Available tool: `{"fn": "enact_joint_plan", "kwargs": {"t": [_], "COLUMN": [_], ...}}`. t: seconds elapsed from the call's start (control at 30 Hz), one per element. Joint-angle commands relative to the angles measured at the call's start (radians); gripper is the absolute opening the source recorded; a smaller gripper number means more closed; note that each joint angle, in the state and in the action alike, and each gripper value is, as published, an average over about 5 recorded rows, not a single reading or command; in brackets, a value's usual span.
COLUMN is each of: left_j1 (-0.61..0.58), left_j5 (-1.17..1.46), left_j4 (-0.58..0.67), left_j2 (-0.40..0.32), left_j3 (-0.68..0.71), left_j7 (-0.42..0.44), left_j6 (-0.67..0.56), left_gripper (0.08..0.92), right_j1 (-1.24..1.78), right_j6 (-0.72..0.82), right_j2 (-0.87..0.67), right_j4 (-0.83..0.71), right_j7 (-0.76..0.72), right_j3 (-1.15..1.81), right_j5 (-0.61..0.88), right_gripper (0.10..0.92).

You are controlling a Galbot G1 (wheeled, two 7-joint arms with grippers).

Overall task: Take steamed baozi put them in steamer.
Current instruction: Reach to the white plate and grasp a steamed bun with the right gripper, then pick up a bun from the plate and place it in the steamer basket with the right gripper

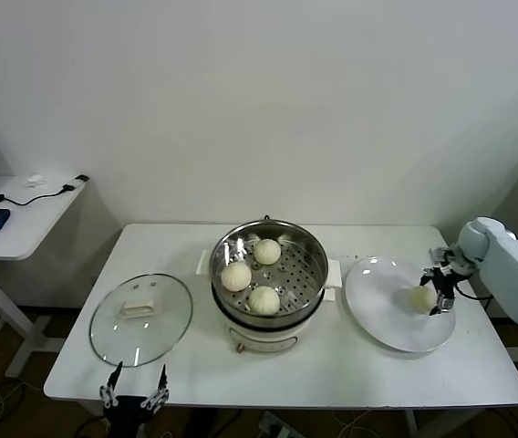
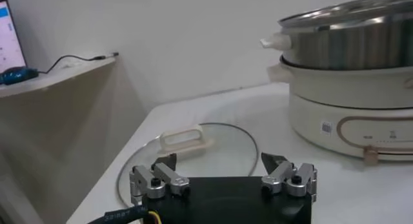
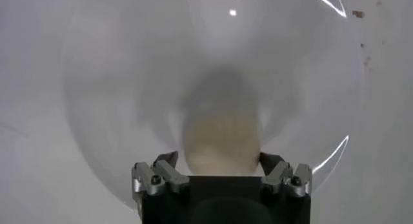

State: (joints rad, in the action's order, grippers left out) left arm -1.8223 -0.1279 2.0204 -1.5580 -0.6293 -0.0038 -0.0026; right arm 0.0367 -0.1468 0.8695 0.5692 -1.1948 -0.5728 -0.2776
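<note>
right claw (image 1: 436, 294) at mid-right of frame straddles the last baozi (image 1: 421, 297) on the white plate (image 1: 378, 315), fingers spread wide either side, not yet gripping (lined up to pinch). three baozi sit in the steamer (image 1: 309, 251), centre. left claw (image 1: 133, 389) parked open, lower left.

Head view: high, facing forward and down over the whole white table (image 1: 350, 383), far enough to take in the side desk (image 1: 22, 219).
Left wrist view: low at the table's near edge, level across the glass lid (image 2: 213, 148) to the steamer (image 2: 348, 83); both also in head view.
Right wrist view: close, straight down onto the white plate (image 3: 97, 115), shared with head view.
</note>
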Motion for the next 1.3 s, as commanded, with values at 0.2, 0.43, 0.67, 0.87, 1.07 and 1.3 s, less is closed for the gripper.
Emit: {"fn": "enact_joint_plan", "kwargs": {"t": [0.2,0.43,0.67,0.87,1.07,1.3], "left_j1": [-0.003,-0.010,-0.012,-0.012,-0.015,-0.025], "left_j5": [-0.003,-0.001,0.001,0.003,0.003,-0.010], "left_j4": [0.000,0.002,0.010,0.016,0.018,0.025], "left_j2": [0.001,0.001,0.002,0.005,0.013,0.034], "left_j3": [0.001,-0.001,0.008,0.024,0.049,0.096], "left_j7": [0.000,0.000,0.001,0.007,0.010,0.011], "left_j6": [-0.002,-0.007,-0.010,-0.013,-0.016,-0.024], "left_gripper": [0.823,0.823,0.823,0.823,0.823,0.823], "right_j1": [-0.014,-0.064,-0.353,-0.660,-0.870,-0.952], "right_j6": [-0.006,0.024,0.110,0.213,0.315,0.421], "right_j2": [0.025,-0.014,-0.053,-0.025,0.047,0.142], "right_j4": [-0.038,0.026,0.130,0.270,0.437,0.605], "right_j7": [-0.010,-0.016,0.009,0.055,0.107,0.218], "right_j3": [0.015,-0.071,-0.431,-0.809,-1.005,-1.126], "right_j5": [0.002,0.105,0.472,0.824,1.070,1.243], "right_gripper": [0.655,0.578,0.568,0.568,0.568,0.568]}}
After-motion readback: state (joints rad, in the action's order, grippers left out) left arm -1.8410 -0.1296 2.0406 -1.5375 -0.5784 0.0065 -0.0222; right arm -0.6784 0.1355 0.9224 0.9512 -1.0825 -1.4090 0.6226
